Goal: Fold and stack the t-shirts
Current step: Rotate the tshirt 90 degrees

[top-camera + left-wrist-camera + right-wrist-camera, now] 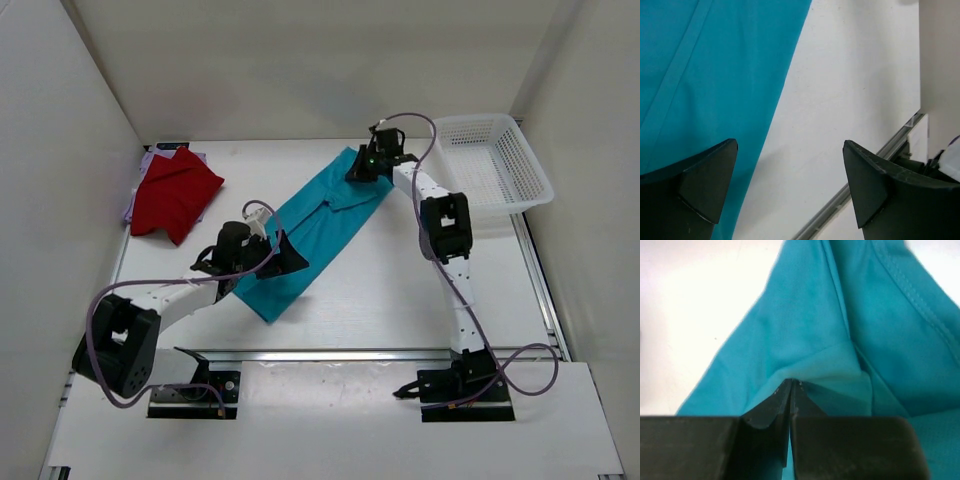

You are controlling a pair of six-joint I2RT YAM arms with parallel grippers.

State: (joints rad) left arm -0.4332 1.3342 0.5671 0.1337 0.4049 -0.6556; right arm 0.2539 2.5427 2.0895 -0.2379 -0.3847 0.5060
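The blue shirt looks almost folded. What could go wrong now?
1. The right fingers are shut on only a small pinch of the teal shirt, right at their tips, so the cloth might slip out when pulled.
2. The left fingers stand open at the shirt's near end, holding nothing. If the right arm lifts alone, that end may drag and the fold could come apart.

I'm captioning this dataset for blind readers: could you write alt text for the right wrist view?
The right gripper, jaws closed, pinches a fold of the teal t-shirt at its fingertips. The shirt spreads away over the white table, with a stitched seam running along the upper right.
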